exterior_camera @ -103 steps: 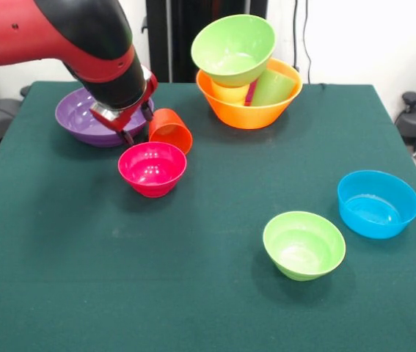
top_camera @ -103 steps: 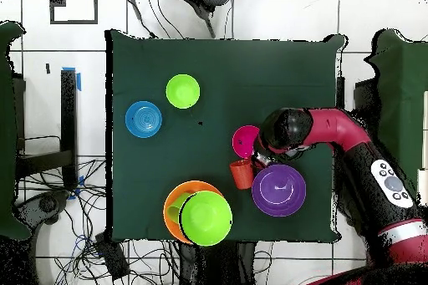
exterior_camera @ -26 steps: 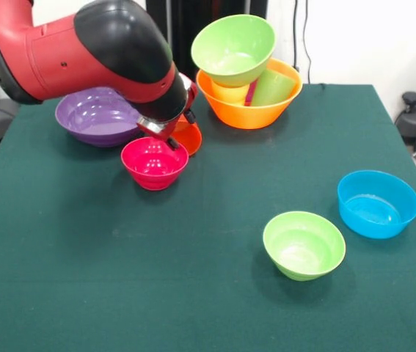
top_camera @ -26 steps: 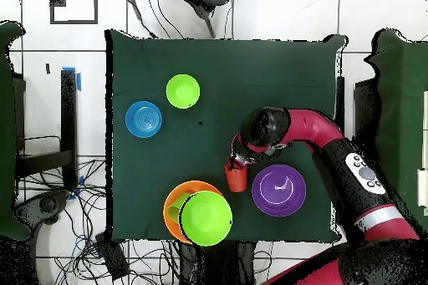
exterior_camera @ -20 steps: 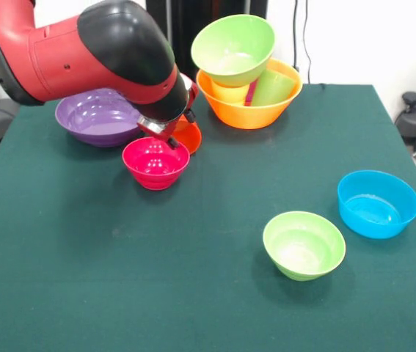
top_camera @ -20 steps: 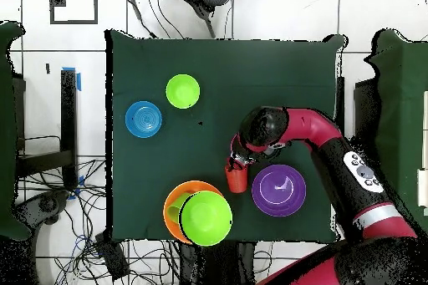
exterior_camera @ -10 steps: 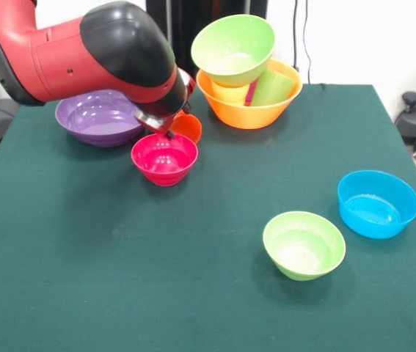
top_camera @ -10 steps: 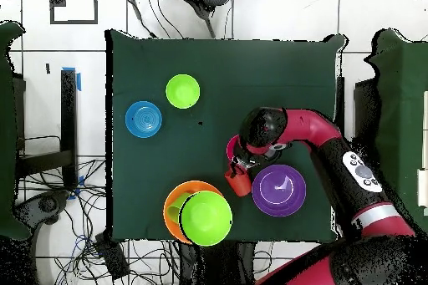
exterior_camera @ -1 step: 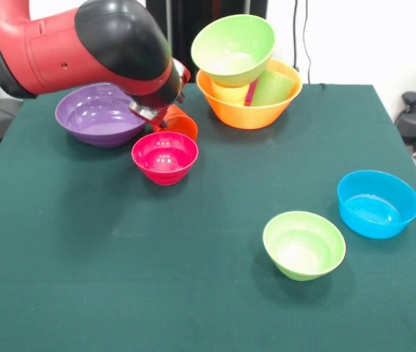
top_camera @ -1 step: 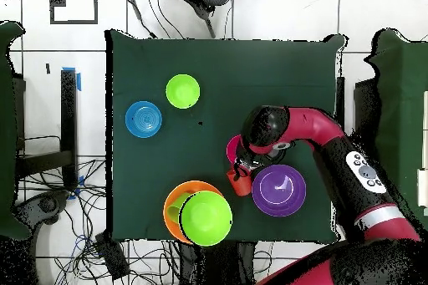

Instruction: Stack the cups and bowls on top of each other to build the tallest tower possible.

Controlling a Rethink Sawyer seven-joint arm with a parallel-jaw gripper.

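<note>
My gripper (exterior_camera @ -1 step: 161, 122) is open by the rim of the orange-red cup (exterior_camera @ -1 step: 181, 125), which lies tilted just behind the small pink-red bowl (exterior_camera @ -1 step: 165, 157) and beside the wide purple bowl (exterior_camera @ -1 step: 96, 114). From above, the gripper (top_camera @ -1 step: 242, 170) sits between the pink-red bowl (top_camera @ -1 step: 231, 148) and the purple bowl (top_camera @ -1 step: 278, 190), with the cup (top_camera @ -1 step: 240, 184) under it. The tower stands at the back: a large orange bowl (exterior_camera @ -1 step: 248, 111) holds a yellow cup (exterior_camera @ -1 step: 230, 93), a light green cup (exterior_camera @ -1 step: 272, 87) and a sliver of magenta cup (exterior_camera @ -1 step: 250, 92), with the large light green bowl (exterior_camera @ -1 step: 233, 48) on top.
A small light green bowl (exterior_camera @ -1 step: 304, 244) and a blue bowl (exterior_camera @ -1 step: 378, 203) stand apart on the green table (exterior_camera @ -1 step: 119, 279). The overhead view shows them as the green bowl (top_camera @ -1 step: 182, 91) and blue bowl (top_camera @ -1 step: 144, 119), far from the tower (top_camera @ -1 step: 206, 217).
The gripper closed in on the orange-red cup, nudged the pink-red bowl sideways, and has now drawn up and back toward the purple bowl with the cup tilting along.
</note>
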